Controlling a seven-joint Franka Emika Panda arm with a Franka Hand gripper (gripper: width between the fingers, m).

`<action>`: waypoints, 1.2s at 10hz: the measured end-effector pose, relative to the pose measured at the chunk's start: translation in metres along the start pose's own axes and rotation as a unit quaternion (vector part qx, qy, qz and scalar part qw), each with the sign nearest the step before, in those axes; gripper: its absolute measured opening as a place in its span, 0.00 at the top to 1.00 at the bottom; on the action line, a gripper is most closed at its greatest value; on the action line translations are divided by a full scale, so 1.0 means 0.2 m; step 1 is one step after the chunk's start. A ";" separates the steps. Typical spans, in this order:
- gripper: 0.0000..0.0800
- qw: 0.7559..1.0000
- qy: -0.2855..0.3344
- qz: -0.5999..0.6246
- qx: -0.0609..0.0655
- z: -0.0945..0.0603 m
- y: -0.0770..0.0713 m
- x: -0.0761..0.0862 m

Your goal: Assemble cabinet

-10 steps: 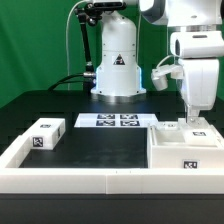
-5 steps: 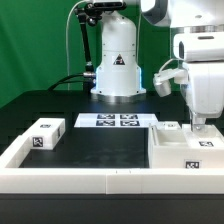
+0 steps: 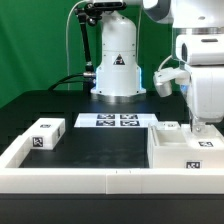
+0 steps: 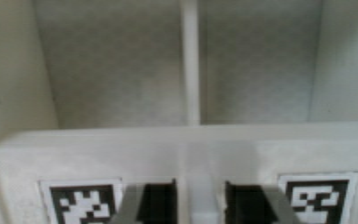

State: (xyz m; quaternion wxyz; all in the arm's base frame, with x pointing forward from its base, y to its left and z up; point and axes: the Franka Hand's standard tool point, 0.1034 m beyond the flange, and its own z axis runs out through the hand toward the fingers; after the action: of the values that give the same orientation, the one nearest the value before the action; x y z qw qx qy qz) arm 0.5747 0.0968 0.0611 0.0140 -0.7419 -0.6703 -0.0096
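Pincer (image 3: 200,126) hangs at the open cabinet's (image 3: 168,158) rim, between 2 tags (image 4: 82,200).

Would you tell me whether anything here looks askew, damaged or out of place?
Nothing stands out: the cabinet sits square under the gripper, the small tagged block rests flat at the exterior view's left, and the marker board lies straight.

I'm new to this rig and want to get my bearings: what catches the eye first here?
The big white arm's gripper hangs low over the cabinet, the large tagged box at the exterior view's right. A small tagged block sits at that view's left, with the marker board flat before the robot's base.
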 end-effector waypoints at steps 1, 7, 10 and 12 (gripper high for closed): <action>0.48 1.000 0.000 0.000 0.000 0.00 0.00 0.00; 0.01 1.000 0.000 0.000 0.000 0.00 0.00 0.00; 0.00 1.000 0.000 0.000 0.000 0.00 0.00 0.00; 0.00 1.000 0.000 0.000 0.000 0.00 0.00 0.00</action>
State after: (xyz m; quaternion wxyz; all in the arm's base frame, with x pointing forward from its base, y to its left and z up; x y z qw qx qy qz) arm 0.5747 0.0965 0.0610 0.0140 -0.7421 -0.6701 -0.0095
